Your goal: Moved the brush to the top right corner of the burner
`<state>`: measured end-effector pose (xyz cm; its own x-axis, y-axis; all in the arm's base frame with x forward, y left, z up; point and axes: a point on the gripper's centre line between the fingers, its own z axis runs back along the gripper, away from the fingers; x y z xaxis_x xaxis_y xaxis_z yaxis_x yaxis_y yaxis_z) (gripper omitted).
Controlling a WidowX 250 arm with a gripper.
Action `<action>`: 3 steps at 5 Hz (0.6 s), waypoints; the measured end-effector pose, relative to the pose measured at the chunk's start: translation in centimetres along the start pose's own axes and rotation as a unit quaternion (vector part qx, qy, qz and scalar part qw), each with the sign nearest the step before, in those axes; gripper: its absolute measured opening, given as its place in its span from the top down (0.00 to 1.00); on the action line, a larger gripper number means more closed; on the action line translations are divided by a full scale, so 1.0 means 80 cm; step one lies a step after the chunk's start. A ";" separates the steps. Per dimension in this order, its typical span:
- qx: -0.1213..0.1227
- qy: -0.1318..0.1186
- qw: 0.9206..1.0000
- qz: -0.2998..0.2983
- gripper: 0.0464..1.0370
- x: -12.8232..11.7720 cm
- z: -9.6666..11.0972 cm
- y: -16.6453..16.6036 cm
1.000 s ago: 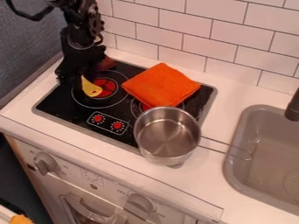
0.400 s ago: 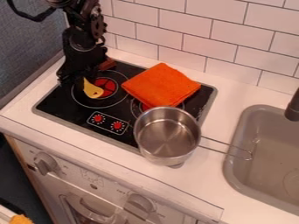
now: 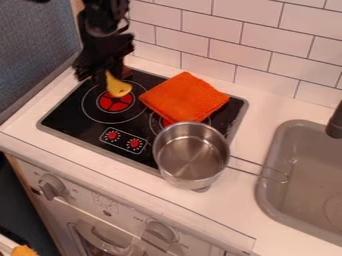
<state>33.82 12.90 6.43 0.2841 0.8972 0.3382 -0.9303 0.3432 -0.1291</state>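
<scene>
My black gripper (image 3: 100,76) hangs over the back-left part of the stove, shut on a yellow spoon-shaped utensil (image 3: 118,89). Its rounded end points down and to the right, above the upper right part of the red-centred left burner (image 3: 115,106). The held end is hidden by the gripper. Nothing with visible bristles can be made out, so I cannot tell if this utensil is the brush. Part of a small reddish-brown object (image 3: 127,72) shows just behind the gripper, at the stove's back edge.
A folded orange cloth (image 3: 184,96) covers part of the stove right of the burner. In front of it stands a metal pot (image 3: 191,154), its wire handle reaching over the rim of the grey sink (image 3: 265,192). The tiled wall (image 3: 240,42) runs behind.
The gripper has risen and shifted toward the back right, and the yellow utensil has moved with it, from the burner's left-centre to over its upper right part. Cloth and pot have kept still.
</scene>
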 end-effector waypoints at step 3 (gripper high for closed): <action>-0.121 0.030 0.983 -0.135 0.72 -0.116 0.089 -0.115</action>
<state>38.06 -0.55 11.15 0.5322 0.7769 0.3364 -0.7394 0.6201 -0.2624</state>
